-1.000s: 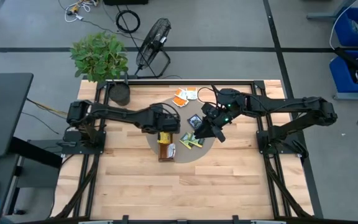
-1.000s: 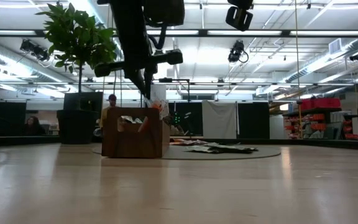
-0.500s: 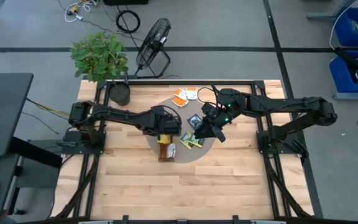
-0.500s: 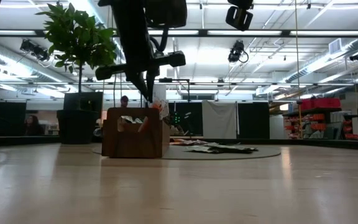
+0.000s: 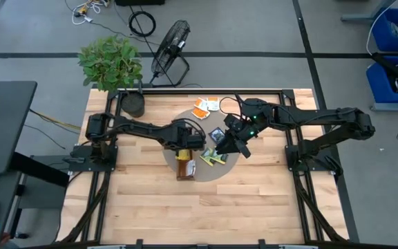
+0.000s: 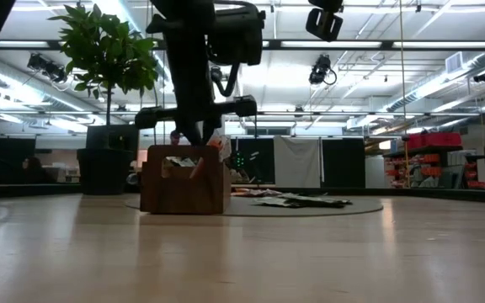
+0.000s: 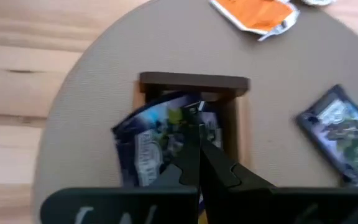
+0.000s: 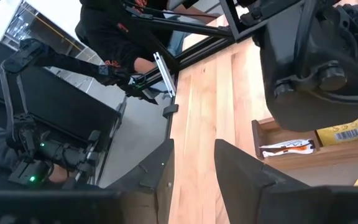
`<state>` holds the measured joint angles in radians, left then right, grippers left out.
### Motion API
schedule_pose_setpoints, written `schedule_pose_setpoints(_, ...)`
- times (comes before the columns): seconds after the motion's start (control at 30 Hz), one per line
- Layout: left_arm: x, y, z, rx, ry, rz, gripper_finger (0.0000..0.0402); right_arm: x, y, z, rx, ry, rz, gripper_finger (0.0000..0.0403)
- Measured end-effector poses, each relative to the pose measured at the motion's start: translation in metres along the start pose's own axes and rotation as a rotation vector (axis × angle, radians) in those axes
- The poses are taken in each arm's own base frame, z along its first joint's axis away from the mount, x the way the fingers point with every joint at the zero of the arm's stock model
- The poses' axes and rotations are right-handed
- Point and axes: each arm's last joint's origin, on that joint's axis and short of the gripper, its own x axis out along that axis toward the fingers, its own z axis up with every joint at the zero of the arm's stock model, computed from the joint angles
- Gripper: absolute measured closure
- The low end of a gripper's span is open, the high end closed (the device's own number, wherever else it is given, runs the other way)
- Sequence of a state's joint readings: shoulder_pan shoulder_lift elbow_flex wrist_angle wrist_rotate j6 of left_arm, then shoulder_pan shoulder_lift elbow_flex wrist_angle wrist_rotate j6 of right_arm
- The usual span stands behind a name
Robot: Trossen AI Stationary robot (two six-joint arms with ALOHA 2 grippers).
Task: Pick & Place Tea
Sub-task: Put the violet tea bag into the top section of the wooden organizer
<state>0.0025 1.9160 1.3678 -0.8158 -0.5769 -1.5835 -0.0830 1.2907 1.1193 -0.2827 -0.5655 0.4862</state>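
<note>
A long brown wooden tray (image 5: 184, 166) (image 6: 183, 180) lies on a round grey mat (image 5: 206, 169), with sachets standing in it. My left gripper (image 5: 187, 142) (image 7: 196, 121) hangs over the tray's far end, shut on a dark blue tea sachet (image 7: 157, 140). Loose tea lies flat on the mat: orange-and-white sachets (image 5: 203, 106) at the far side, one dark blue (image 5: 216, 133) (image 7: 340, 140), and yellow-green ones (image 5: 213, 158). My right gripper (image 5: 226, 146) (image 8: 194, 165) hovers open above the mat's right part, with nothing between its fingers. My left gripper pinches the dark blue sachet between its two shut fingers, near one edge (image 7: 188, 124). The fingers slant down from above. The sachet hangs tilted below them, over the tray's far compartment (image 7: 194, 84); whether it touches the tray I cannot tell.
A potted plant (image 5: 112, 63) stands at the table's far left corner, with a floor fan (image 5: 171, 43) behind it. The right wrist view shows a person (image 8: 129, 25) beyond the table. Bare wooden table (image 5: 206, 207) stretches along the near side.
My left gripper has sunk toward the tray with the blue sachet, still shut, and has moved a little toward the table's right edge. My right gripper has kept still.
</note>
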Motion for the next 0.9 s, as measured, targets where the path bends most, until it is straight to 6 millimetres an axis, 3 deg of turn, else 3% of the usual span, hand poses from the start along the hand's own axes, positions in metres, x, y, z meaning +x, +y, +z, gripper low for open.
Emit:
schedule_pose_setpoints(0.43, 0.007, 0.004, 0.010, 0.079, 0.019, 0.047, 0.0396, 0.000, 0.000, 0.000, -0.003, -0.004, 0.001, 0.0279)
schedule_pose_setpoints(0.9, 0.003, 0.008, 0.011, 0.098, 0.035, 0.079, 0.0338, 0.000, 0.000, 0.000, -0.008, -0.006, -0.001, 0.0279)
